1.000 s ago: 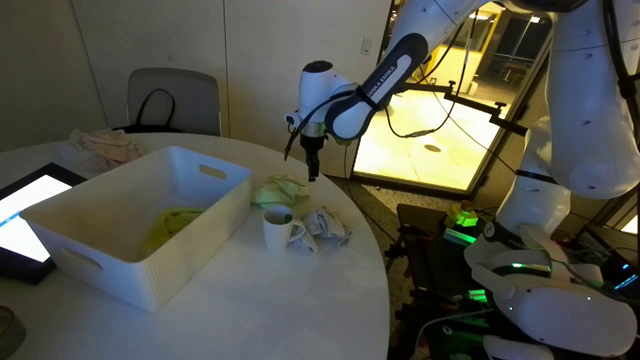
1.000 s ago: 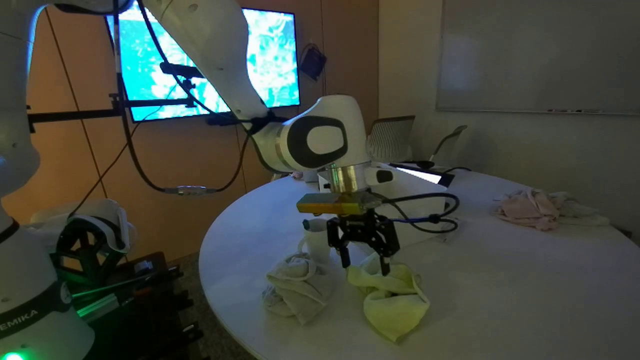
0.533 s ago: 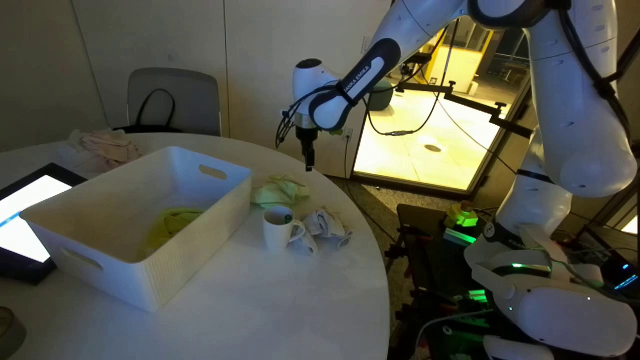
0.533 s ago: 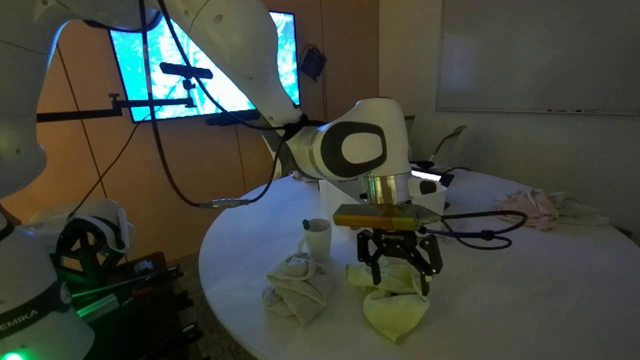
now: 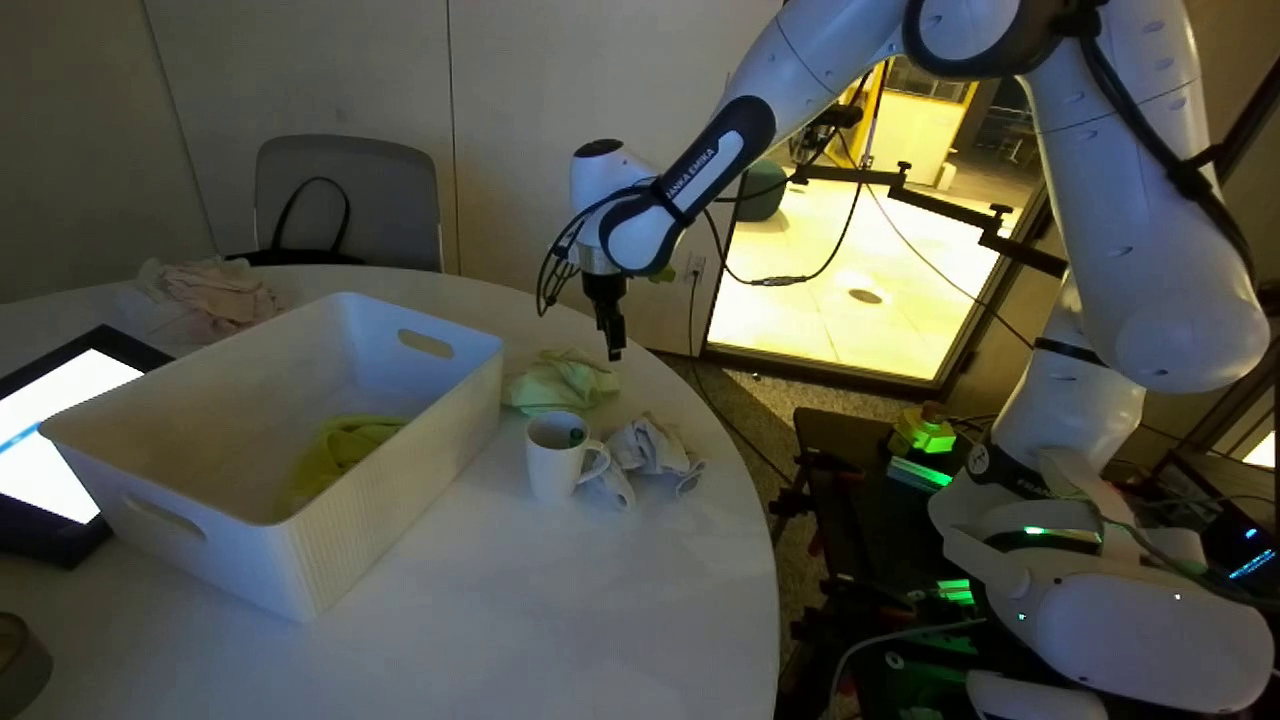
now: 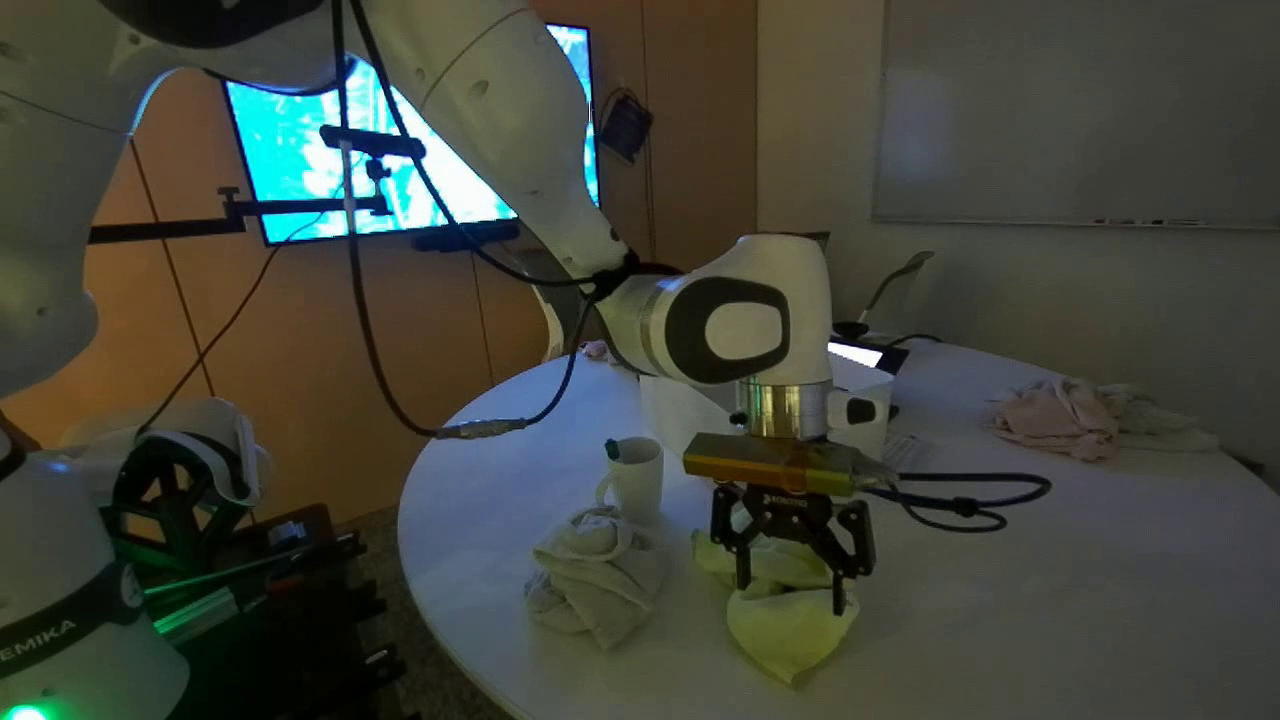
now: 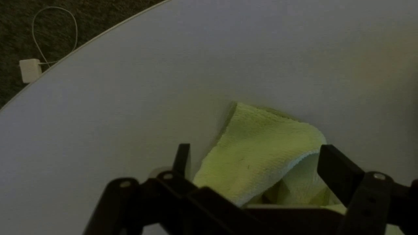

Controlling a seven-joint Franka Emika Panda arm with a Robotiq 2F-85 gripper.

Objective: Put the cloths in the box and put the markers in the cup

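Pink cloth (image 5: 220,298): heaped on the table (image 5: 560,620), out at the left; whether it is meant to be put away, I can't tell.
Box (image 5: 400,485): open at the top, a yellow cloth (image 5: 350,440) inside, so part of the job looks done.
Green cloth (image 5: 562,383): crumpled on the table just beside the box; most likely the one to pick up now.
Cup (image 5: 552,472): upright, near the green cloth; a green tip (image 6: 612,450) shows at the rim, probably a marker already in.
Claw (image 6: 790,594): spread wide, holding nothing, over the green cloth; contact can't be made out. In the wrist view the cloth sits closer to the right-hand one of the fingers (image 7: 339,169), so centre it first. Then go straight down on the raised fold, deep enough to catch several layers without ramming the table, and squeeze fully before lifting. Carry it high: a hanging corner could snag the box wall or knock the cup. Let go well inside the rim.
Grey cloth (image 5: 655,445): bunched by the cup's handle, not yet boxed; best gripped on the side away from that handle.
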